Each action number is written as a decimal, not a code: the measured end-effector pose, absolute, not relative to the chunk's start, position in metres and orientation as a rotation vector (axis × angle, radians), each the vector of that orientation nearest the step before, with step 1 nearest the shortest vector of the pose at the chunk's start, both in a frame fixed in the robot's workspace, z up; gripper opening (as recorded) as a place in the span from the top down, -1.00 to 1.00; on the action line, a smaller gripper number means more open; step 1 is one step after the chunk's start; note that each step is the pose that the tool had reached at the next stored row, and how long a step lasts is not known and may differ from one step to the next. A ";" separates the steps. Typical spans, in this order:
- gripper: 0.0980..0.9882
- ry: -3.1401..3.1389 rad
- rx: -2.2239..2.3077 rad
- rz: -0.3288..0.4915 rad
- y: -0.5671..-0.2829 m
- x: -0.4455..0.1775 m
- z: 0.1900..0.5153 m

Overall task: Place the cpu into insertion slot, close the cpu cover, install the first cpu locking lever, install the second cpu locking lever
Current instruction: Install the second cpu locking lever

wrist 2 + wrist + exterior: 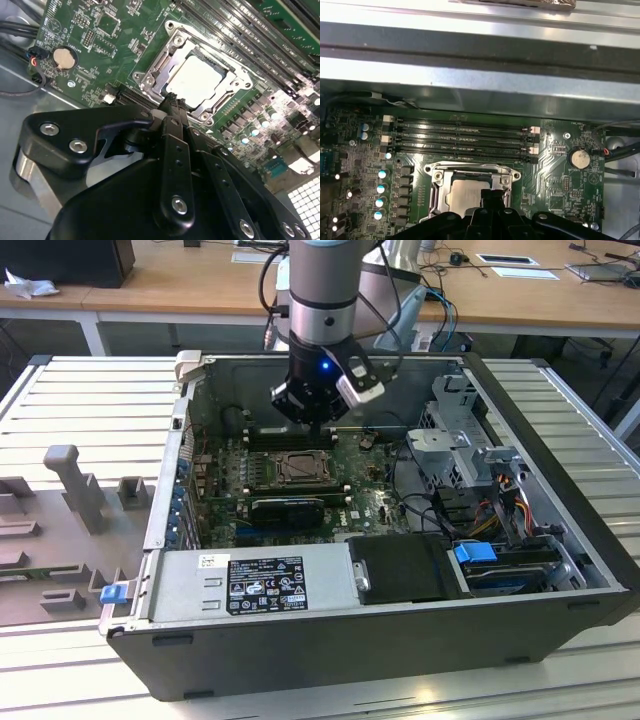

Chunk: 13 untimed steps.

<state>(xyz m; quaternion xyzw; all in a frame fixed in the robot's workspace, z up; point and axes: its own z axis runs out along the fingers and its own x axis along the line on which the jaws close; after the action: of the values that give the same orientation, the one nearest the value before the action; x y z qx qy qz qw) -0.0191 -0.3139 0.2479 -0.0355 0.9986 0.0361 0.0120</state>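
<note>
The arm is down inside the open computer case (560,620), and the gripper (318,418) hangs just above the green motherboard (365,502), near the CPU socket. In the second wrist view the gripper (172,97) has its fingers (173,130) pressed together into one narrow black tip, with nothing pinched between them. That tip sits right at the edge of the insertion slot (150,80), low and close (whether it touches the metal cannot be told).

The cpu (200,80) is already seated in the slot, its pale silver top lying flat and square. Around it the cpu cover (235,75) lies down, its window framing the chip. In the first wrist view the same chip (465,192) shows inside the metal frame (436,187), with the black fingertips (492,197) overlapping its near edge.

The long black memory slots (460,137) run parallel just beside the socket, and a round coin battery (580,159) sits off to one side on the board.
</note>
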 end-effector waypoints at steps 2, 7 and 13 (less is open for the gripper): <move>0.98 3.114 -0.111 0.112 -0.315 -0.019 0.248; 0.98 3.114 -0.111 0.106 -0.317 -0.019 0.255; 0.98 3.114 -0.111 0.105 -0.328 -0.019 0.255</move>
<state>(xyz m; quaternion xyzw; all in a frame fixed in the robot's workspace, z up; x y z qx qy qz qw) -0.0191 -0.3278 0.2550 -0.0355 0.9987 0.0336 0.0119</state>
